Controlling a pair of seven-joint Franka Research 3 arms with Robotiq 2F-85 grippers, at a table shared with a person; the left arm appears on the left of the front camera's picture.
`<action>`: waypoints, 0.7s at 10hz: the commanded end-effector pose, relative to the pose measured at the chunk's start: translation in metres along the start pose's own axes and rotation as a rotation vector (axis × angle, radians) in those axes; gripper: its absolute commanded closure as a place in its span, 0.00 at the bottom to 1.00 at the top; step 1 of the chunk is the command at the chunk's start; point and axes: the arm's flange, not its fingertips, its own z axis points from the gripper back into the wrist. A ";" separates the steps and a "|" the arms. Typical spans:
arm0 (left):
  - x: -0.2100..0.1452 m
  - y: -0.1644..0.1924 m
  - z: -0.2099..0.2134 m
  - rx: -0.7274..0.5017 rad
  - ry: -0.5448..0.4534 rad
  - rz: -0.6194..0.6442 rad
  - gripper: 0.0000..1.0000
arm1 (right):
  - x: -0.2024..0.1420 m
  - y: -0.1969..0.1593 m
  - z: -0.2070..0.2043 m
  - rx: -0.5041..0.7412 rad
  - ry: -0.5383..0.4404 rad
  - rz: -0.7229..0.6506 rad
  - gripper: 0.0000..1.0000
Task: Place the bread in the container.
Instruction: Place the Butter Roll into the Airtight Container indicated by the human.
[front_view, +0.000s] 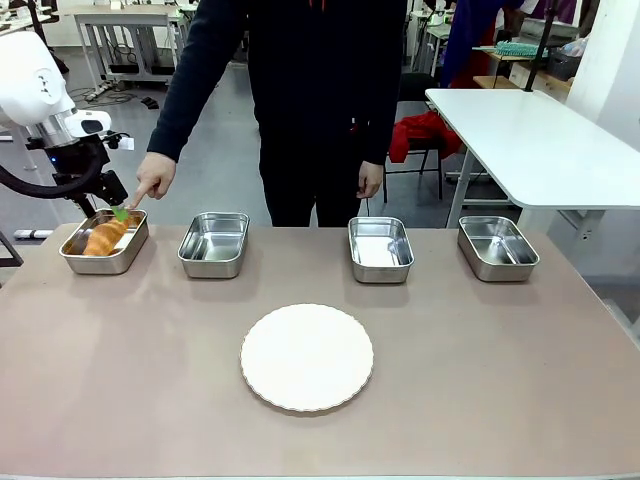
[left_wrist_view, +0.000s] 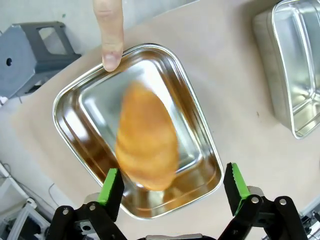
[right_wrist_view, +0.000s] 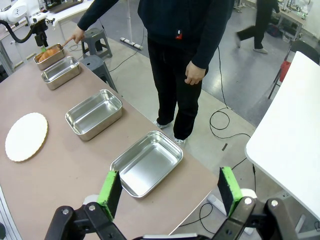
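Bread (left_wrist_view: 146, 137) lies in container (left_wrist_view: 75, 95) below wide-open, empty left hand (left_wrist_view: 172, 187).

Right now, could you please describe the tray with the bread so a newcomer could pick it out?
Four steel trays line the table's far edge, beyond the white plate. Take the tray at the robot's far left, under the left gripper. It alone holds bread, and a finger points at its rim.

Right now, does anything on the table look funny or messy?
Nothing is spilled or broken. The golden-brown ridged croissant looks blurry inside the leftmost shiny steel tray, under the open left gripper. A person's fingertip touches that tray's rim. The round white plate is bare.
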 end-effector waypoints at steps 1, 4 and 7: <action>0.002 0.002 0.003 -0.001 -0.016 -0.021 0.00 | 0.002 0.001 0.001 0.001 -0.006 0.004 0.00; 0.001 0.000 0.001 0.004 -0.008 0.002 0.01 | 0.002 0.001 0.001 0.001 -0.006 0.004 0.00; 0.001 0.000 0.001 0.004 -0.008 0.002 0.01 | 0.002 0.001 0.001 0.001 -0.006 0.004 0.00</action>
